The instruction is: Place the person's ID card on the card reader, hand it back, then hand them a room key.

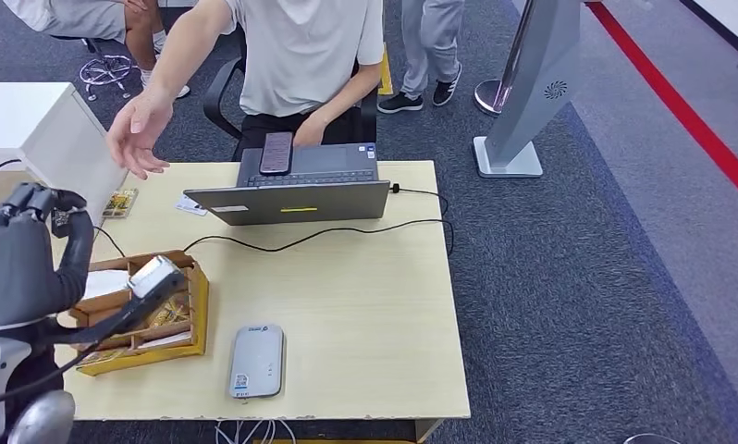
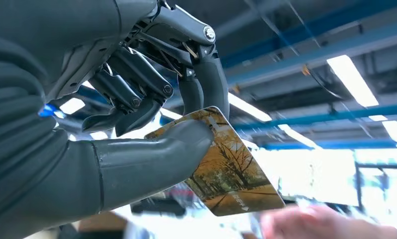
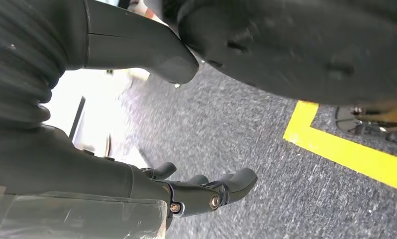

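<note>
Thumb (image 2: 151,159) over half the room key (image 2: 231,179)

Grey carpet (image 1: 569,277), perhaps red-striped.

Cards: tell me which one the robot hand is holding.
The card with the autumn-tree picture, pinched in the left robot hand. The white card and the yellow-patterned card lie flat on the table.

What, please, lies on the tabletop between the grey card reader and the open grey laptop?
In the head view, a black cable snakes across the light wooden table between the grey card reader and the open grey laptop; otherwise that stretch is bare.
</note>
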